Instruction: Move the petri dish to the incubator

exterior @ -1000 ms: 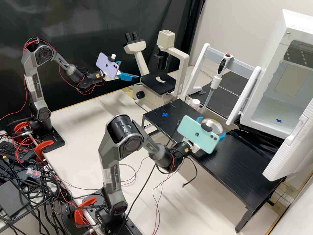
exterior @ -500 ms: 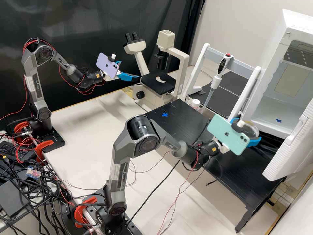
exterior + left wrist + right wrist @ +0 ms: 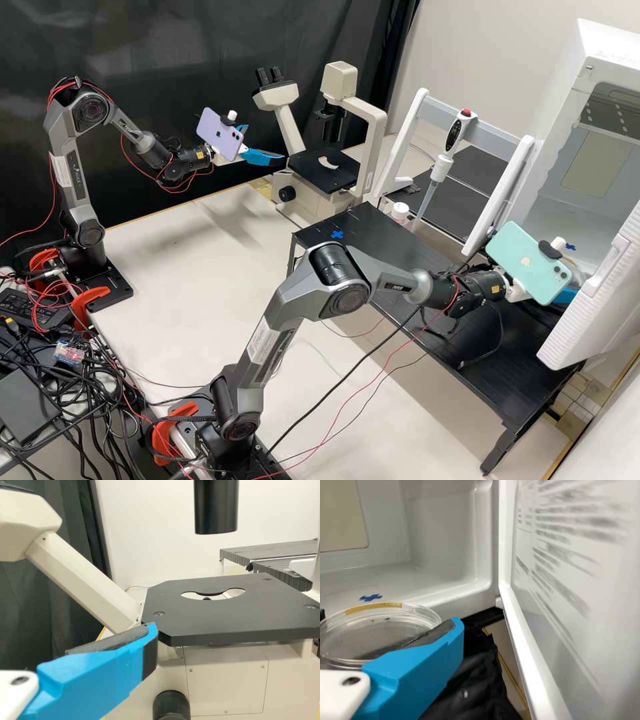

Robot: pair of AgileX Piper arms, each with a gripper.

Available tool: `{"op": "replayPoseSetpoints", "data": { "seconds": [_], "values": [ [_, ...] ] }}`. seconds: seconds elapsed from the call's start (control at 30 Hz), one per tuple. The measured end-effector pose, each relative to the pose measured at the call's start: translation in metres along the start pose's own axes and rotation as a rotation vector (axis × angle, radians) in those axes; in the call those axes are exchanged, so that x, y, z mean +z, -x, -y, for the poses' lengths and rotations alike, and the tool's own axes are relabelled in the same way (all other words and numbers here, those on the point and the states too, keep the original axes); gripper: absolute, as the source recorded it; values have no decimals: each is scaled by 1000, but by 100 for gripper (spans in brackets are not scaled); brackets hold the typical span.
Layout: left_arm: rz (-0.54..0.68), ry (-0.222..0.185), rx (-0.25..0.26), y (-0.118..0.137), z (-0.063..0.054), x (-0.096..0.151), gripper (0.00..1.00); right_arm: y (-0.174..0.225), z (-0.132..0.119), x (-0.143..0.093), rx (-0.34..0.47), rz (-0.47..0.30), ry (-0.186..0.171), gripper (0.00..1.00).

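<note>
Two phones, a purple one [image 3: 219, 135] and a pale green one [image 3: 530, 263], each have a logo on the back. Print also marks both arms' links, and blurred lines of it run across the inner face of the incubator door [image 3: 565, 555], too smeared to read. A yellowish label [image 3: 375, 608] curves along the rim of the petri dish [image 3: 380, 632]. The left arm [image 3: 80, 180] rises from its base, bends at the elbow and slopes down toward the microscope [image 3: 327, 168]; the jaws of its left gripper [image 3: 257, 142] are parted. The right arm [image 3: 273, 333] leans forward from the desk [image 3: 167, 247], its forearm stretched over the black stand [image 3: 347, 223]. The right gripper [image 3: 567, 294] has its jaws closed on the petri dish, at the incubator's [image 3: 567, 93] opening, near a blue cross [image 3: 371, 598] on its floor.
</note>
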Motion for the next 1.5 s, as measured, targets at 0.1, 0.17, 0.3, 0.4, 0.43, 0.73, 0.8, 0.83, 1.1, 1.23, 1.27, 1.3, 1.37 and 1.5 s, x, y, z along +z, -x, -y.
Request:
{"op": "replayPoseSetpoints", "data": {
  "seconds": [0.1, 0.17, 0.3, 0.4, 0.43, 0.73, 0.8, 0.83, 1.1, 1.23, 1.27, 1.3, 1.37, 1.5],
  "values": [
    [0, 0, 0, 0, 0, 0, 100, -14, 0, -6, -1, 5, 3, 0],
    [0, 0, 0, 0, 0, 0, 100, -22, 2, -10, -8, 10, 8, 0],
    [0, 0, 0, 0, 0, 0, 100, -40, 7, -20, -29, 9, 27, 0],
    [0, 0, 0, 0, 0, 0, 100, -50, 13, -27, -46, 7, 52, 0],
    [0, 0, 0, 0, 0, 0, 100, -54, 14, -29, -47, 4, 56, 0],
    [0, 0, 0, 0, 0, 0, 100, -75, 27, -37, -88, -17, 72, 0],
    [0, 0, 0, 0, 0, 0, 100, -79, 30, -39, -94, -18, 73, 0],
    [0, 0, 0, 0, 0, 0, 100, -81, 30, -40, -94, -18, 72, 0],
    [0, 0, 0, 0, 0, 0, 100, -93, 38, -39, -103, -3, 69, 100],
    [0, 0, 0, 0, 0, 0, 100, -97, 41, -36, -112, 14, 72, 100],
    [0, 0, 0, 0, 0, 0, 100, -97, 41, -36, -113, 17, 75, 100],
    [0, 0, 0, 0, 0, 0, 100, -98, 41, -36, -111, 16, 80, 100],
    [0, 0, 0, 0, 0, 0, 100, -97, 41, -37, -114, 20, 81, 100],
    [0, 0, 0, 0, 0, 0, 100, -97, 42, -37, -113, 20, 76, 100]
  ]
}}
